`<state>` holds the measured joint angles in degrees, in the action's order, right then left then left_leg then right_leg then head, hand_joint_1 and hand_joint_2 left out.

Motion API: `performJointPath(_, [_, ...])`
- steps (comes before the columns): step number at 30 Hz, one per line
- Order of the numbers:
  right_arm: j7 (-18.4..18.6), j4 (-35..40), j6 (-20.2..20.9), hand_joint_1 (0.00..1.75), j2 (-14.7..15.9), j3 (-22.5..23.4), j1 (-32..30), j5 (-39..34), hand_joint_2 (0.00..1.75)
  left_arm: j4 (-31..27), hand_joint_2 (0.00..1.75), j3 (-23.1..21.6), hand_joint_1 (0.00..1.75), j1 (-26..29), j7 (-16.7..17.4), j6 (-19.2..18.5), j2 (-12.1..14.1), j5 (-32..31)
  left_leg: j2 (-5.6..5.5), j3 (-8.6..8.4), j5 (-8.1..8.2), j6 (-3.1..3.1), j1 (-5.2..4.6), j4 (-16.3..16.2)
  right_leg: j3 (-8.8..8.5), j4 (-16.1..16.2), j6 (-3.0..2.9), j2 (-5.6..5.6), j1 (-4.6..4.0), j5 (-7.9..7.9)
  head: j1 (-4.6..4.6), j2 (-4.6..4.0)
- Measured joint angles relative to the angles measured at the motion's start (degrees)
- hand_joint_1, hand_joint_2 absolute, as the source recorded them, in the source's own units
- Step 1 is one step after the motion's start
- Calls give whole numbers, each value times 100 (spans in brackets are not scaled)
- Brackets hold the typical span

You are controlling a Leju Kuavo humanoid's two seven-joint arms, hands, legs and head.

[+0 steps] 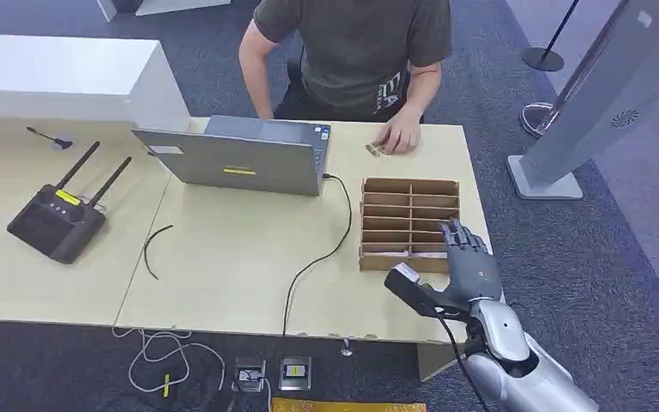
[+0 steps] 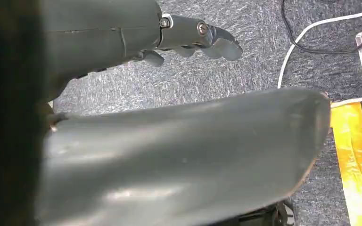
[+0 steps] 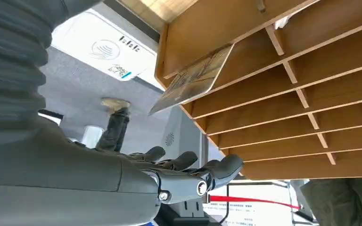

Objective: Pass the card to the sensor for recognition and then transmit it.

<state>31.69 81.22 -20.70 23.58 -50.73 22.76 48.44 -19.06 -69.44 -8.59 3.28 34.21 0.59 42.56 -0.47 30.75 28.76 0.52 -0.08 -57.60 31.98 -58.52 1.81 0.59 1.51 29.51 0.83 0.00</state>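
Note:
A wooden card rack (image 1: 409,199) with several slots stands on the table's right side. A card (image 3: 192,79) sticks out of its nearest slot, seen close in the right wrist view, and shows as a pale strip (image 1: 412,253) from the head. My right hand (image 1: 466,264) hovers at the rack's near right corner, fingers (image 3: 188,165) spread and apart from the card, holding nothing. The white reader panel (image 3: 101,47) belongs to the grey kiosk (image 1: 605,94) standing on the floor to the right. My left hand (image 2: 188,37) hangs over the carpet, empty, fingers loosely extended.
A person sits across the table, one hand (image 1: 401,137) resting by small items (image 1: 373,150). A grey laptop (image 1: 240,159) with a black cable (image 1: 322,253) sits mid-table, and a black remote controller lies at the left. Cables and sockets (image 1: 266,373) lie on the floor below.

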Motion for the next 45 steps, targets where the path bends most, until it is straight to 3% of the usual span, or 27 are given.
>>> performJointPath(21, [52, -120, -15, 0, -42, 63, -41, 144, 175, 0, 0, 2, 0, -3, 66, -15, 2, -114, 1, -2, 0, 0, 0, 0, 0, 0, 0, -1, 0, 0, 0, 0])
performJointPath(23, [52, -131, -15, 9, -42, 63, -46, 144, 175, 0, 0, 0, 0, -3, 68, -18, 2, -116, 1, -2, 0, 0, 0, 0, 0, 0, 0, -1, 0, 0, 0, 0])
performJointPath(24, [52, -133, -15, 42, -42, 63, -50, 144, 175, 0, 0, 2, 0, -2, 70, -22, 2, -118, 1, -1, 0, 0, 0, 0, 0, 0, 0, -1, 0, 0, 0, 0])
performJointPath(25, [52, -138, -13, 150, -42, 63, -52, 144, 175, 0, 0, 0, 0, -3, 77, -26, 2, -122, 1, -2, 0, 0, 0, 0, 0, 0, 0, -1, 0, 0, 0, 0])
performJointPath(27, [70, -138, -13, 175, -42, 63, -65, 146, 175, 0, 0, 0, 0, -3, 92, -35, 2, -133, 1, -2, 0, 0, 0, 0, 0, 0, 0, -1, 0, 0, 0, 0])
performJointPath(45, [-57, -160, -61, 175, -96, 63, -148, 13, 175, -9, 0, 0, 0, -10, 203, -77, 7, -197, 1, -4, 0, 0, 0, 0, -1, 0, 0, -2, 0, 0, 0, 0])
